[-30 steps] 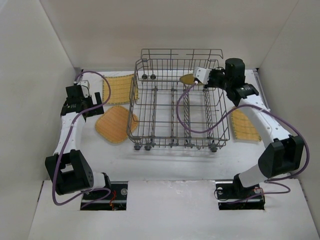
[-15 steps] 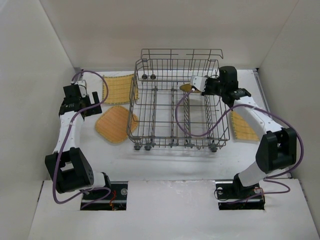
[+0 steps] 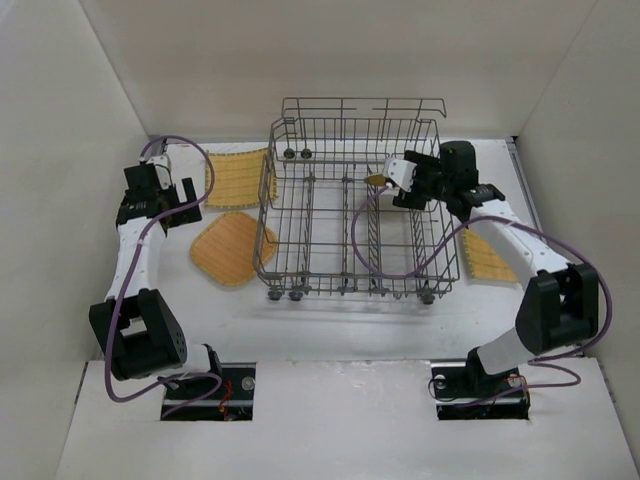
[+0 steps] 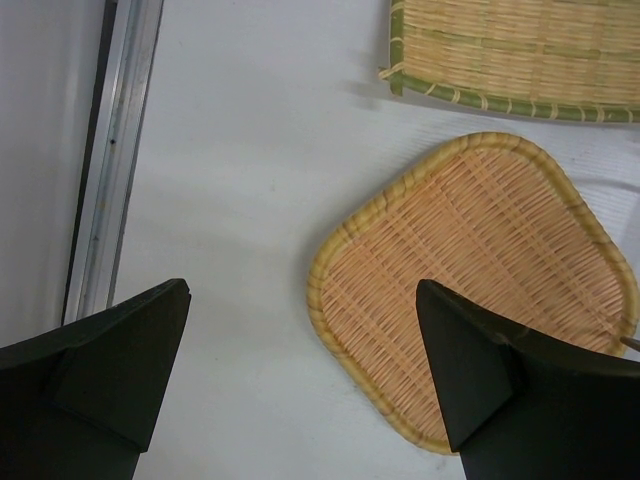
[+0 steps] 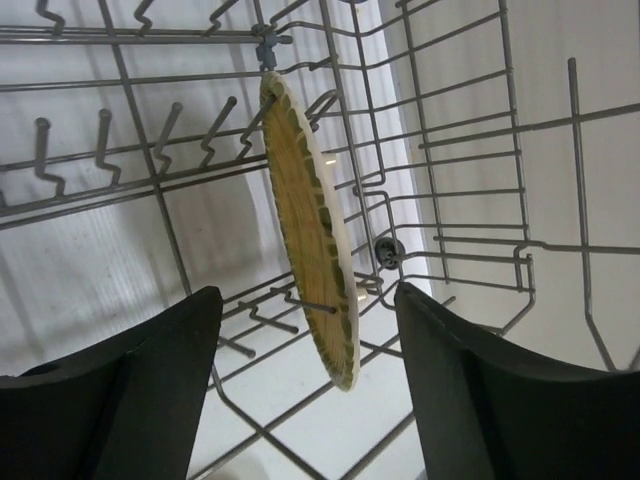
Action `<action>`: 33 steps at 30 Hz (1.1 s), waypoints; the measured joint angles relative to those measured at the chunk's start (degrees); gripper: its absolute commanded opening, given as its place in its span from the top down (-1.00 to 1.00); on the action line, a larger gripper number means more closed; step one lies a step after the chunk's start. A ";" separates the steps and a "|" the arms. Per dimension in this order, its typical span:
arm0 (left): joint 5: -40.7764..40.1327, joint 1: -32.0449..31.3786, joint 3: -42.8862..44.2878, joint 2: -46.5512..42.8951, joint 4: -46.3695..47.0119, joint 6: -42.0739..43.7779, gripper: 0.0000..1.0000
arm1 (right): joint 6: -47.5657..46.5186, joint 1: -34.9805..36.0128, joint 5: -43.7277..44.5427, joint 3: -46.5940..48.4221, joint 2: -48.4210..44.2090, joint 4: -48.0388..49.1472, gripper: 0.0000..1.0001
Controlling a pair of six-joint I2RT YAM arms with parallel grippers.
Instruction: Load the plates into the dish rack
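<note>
Right wrist: plate (image 5: 308, 230) upright, untouched, within parted gripper (image 5: 307, 305)

Plain white walls (image 3: 300, 60) enclose a white table (image 3: 330, 320) on three sides, evenly lit.

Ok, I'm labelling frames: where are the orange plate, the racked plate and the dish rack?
orange plate (image 4: 470, 290), left wrist view, woven centre.
racked plate (image 5: 305, 240), right wrist view, woven face.
dish rack (image 3: 360, 120), top external view, back wall.
</note>
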 measured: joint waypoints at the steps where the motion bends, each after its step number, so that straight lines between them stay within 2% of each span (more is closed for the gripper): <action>1: 0.02 0.00 0.00 0.11 0.07 0.00 -0.98 | 0.44 0.00 -0.04 -0.17 -1.05 -0.72 -0.62; 7: 0.00 -0.52 0.00 0.57 1.36 0.00 -0.98 | 4.20 0.26 -0.13 0.37 -12.50 -4.00 -0.60; 11: -0.02 -1.60 0.00 0.59 2.58 0.00 -0.99 | 11.61 -0.11 0.92 5.31 -19.63 -6.38 -0.45; 13: -0.02 -2.34 0.00 0.59 3.06 0.00 -0.99 | 16.87 -2.95 1.18 7.89 -21.90 -7.78 -0.39; 16: 0.00 -3.80 0.00 0.59 3.61 0.00 -0.99 | 26.27 -13.35 0.87 9.03 -24.26 -10.97 -0.30; 18: 0.00 -4.79 0.00 0.59 3.93 0.00 -0.99 | 31.39 -22.08 0.17 8.00 -24.55 -13.99 -0.30; 21: 0.07 -5.97 0.00 0.52 4.37 0.00 -0.99 | 36.79 -34.88 -2.05 4.11 -23.17 -19.34 -0.42; 24: 0.09 -6.69 -0.02 0.26 4.74 0.00 -0.99 | 40.02 -45.83 -5.97 0.55 -19.21 -25.90 -0.39; 28: 0.09 -6.73 -0.02 -0.28 5.18 0.02 -0.99 | 42.56 -53.96 -11.13 -0.42 -12.66 -31.63 -0.33; 33: 0.50 -6.27 -0.04 -0.92 5.29 0.02 -0.99 | 44.76 -57.46 -17.35 -0.42 -5.92 -34.14 -0.30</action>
